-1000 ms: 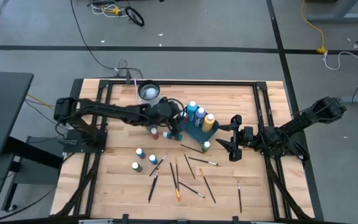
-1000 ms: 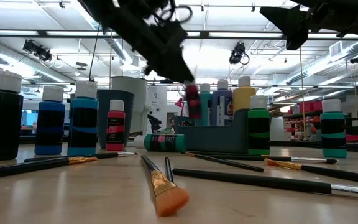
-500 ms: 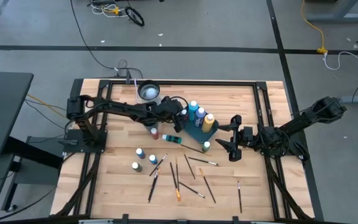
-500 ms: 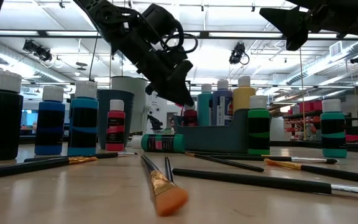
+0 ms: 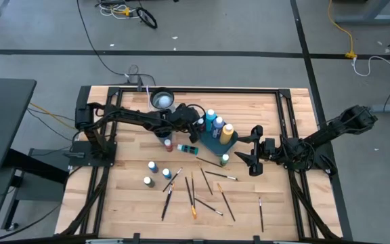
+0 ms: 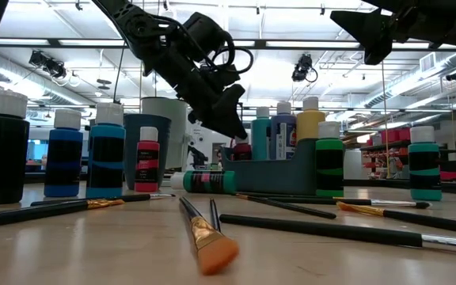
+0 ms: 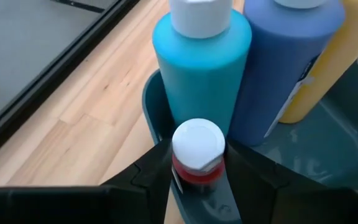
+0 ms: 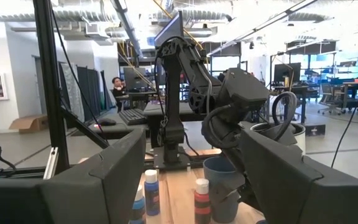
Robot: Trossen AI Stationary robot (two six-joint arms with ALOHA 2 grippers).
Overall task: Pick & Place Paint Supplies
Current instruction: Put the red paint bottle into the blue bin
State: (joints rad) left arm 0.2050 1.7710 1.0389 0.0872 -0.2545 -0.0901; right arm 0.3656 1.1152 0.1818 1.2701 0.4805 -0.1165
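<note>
While your left gripper (image 7: 194, 171) hangs over the red paint bottle (image 7: 196, 155) standing in the teal tray (image 7: 328, 134), its jaws spread just clear of the cap, lift straight up so neither finger tips it. Your right gripper (image 5: 252, 158), jaws wide and empty, waits near the tray. That tray also holds teal (image 7: 202, 65), blue (image 7: 284, 56) and yellow (image 7: 347, 50) bottles, upright and touching; other bottles and brushes (image 5: 193, 196) lie on the table (image 5: 290, 203).

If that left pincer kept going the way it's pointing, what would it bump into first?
Probably the red bottle standing in the tray, right between the left pincer's open fingers; the teal bottle stands just beyond.
</note>
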